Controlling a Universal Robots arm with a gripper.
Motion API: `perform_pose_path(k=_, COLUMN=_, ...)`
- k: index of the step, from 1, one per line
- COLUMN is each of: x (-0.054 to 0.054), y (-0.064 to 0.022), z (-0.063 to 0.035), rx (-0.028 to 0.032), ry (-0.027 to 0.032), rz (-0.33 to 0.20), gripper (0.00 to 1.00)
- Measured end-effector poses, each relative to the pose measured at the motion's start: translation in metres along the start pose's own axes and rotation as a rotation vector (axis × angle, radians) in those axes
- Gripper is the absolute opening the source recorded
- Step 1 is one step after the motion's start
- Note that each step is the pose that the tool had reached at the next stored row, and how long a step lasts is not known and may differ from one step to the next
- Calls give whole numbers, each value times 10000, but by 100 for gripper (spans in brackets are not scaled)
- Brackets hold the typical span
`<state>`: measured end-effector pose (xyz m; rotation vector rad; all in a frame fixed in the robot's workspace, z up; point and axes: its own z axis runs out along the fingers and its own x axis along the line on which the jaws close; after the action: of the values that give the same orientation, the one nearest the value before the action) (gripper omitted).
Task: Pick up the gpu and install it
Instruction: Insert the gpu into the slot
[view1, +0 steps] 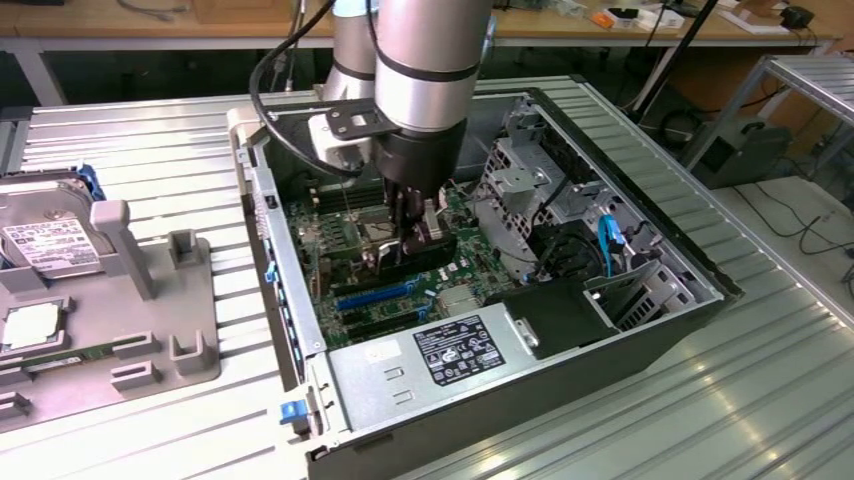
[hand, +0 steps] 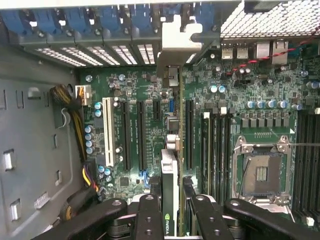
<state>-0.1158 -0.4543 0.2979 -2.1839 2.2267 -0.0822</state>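
The gpu (hand: 170, 170) is seen edge-on in the wrist view, standing upright over the green motherboard (hand: 225, 100) between the long black slots. Its silver bracket (hand: 175, 42) reaches the case's rear slot openings. My gripper (hand: 172, 220) is shut on the card's upper edge, with a black finger (hand: 149, 220) on each side. In the exterior view the gripper (view1: 407, 228) is down inside the open computer case (view1: 641, 250), holding the black gpu (view1: 427, 256) just above the board. I cannot tell whether the card's edge sits in a slot.
A power supply (view1: 447, 350) sits at the case's near end and a metal drive cage (view1: 521, 185) at the exterior view's right of the arm. The open CPU socket (hand: 262, 172) lies beside the slots. A grey fixture (view1: 120, 300) on the exterior view's left holds a hard drive (view1: 47, 245).
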Motion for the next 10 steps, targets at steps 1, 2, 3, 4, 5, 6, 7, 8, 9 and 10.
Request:
perform_pose_path(k=1, x=0, y=24, z=10, rx=29, ry=0, rz=1, gripper=27)
perform_pose_path(k=2, x=0, y=42, z=33, rx=64, ry=2, rz=4, gripper=27)
perform_pose_path(k=3, x=-1, y=43, z=47, rx=71, ry=2, rz=6, gripper=27)
perform_pose_path(k=4, x=-1, y=44, z=65, rx=77, ry=2, rz=14, gripper=27)
perform_pose_path(k=5, x=-2, y=47, z=85, rx=81, ry=2, rz=30, gripper=27)
perform_pose_path(k=6, x=-3, y=52, z=98, rx=87, ry=4, rz=43, gripper=27)
perform_pose_path(k=7, x=-4, y=61, z=109, rx=101, ry=4, rz=57, gripper=27)
perform_pose_path(k=8, x=-7, y=70, z=116, rx=111, ry=5, rz=71, gripper=27)
perform_pose_path(k=9, x=-9, y=79, z=124, rx=123, ry=5, rz=85, gripper=27)
perform_pose_path(k=10, x=-11, y=90, z=138, rx=148, ry=6, rz=102, gripper=27)
